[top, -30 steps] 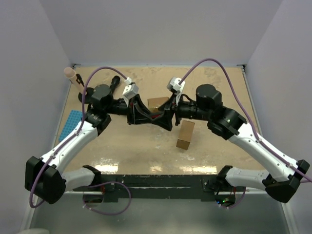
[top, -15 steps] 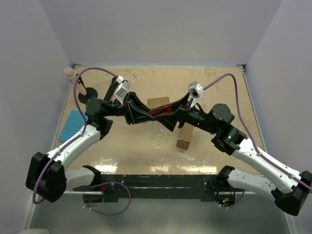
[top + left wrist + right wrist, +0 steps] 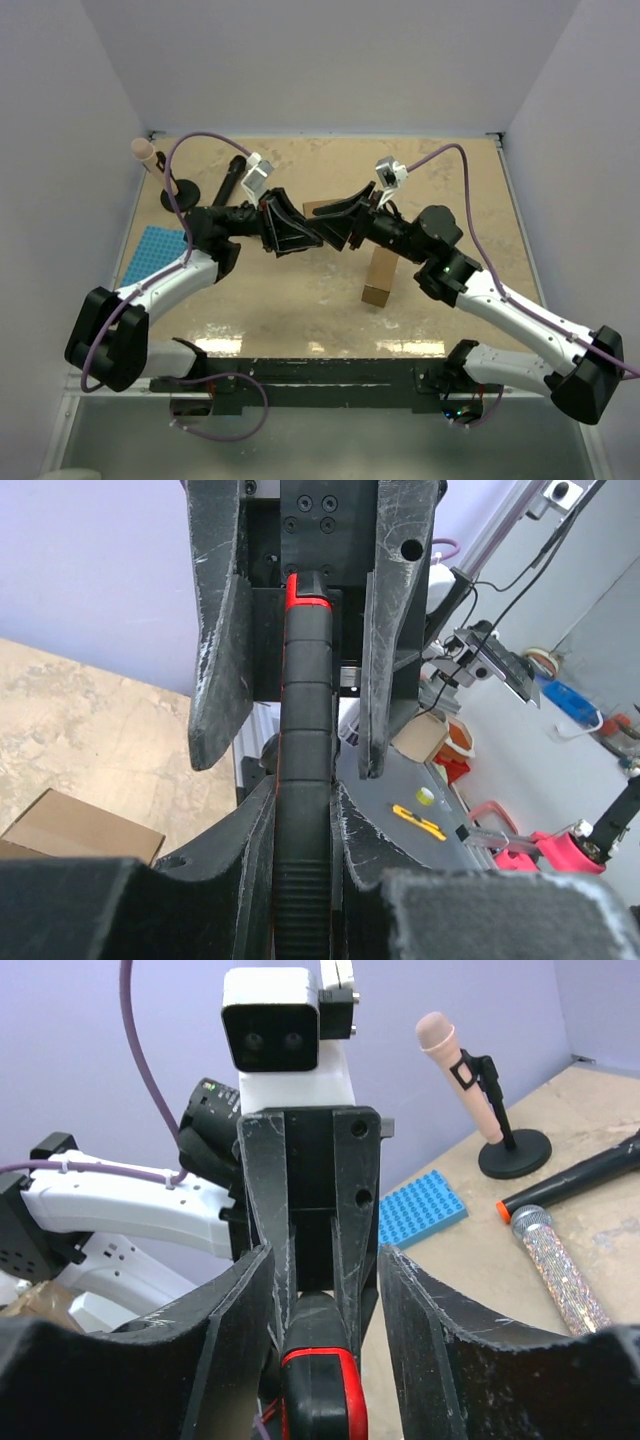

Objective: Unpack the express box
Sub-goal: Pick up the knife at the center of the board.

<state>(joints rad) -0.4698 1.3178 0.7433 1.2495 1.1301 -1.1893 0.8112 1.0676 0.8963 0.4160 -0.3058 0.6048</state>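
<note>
Above the table's middle, your left gripper [image 3: 305, 815] pinches the black, red-tipped cutter [image 3: 308, 710]. The right gripper [image 3: 325, 1270] straddles it, jaws apart and not touching. This looks like a handover: close right, then release left. The express box [image 3: 380, 280] sits just near-right.

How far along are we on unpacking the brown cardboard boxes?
Early. Done: the left gripper holds the black ribbed tool with a red end off the table. In hand: what looks like a handover, the right gripper open around it, not yet clamped. Left: the near brown cardboard box and the far one look shut.
</note>
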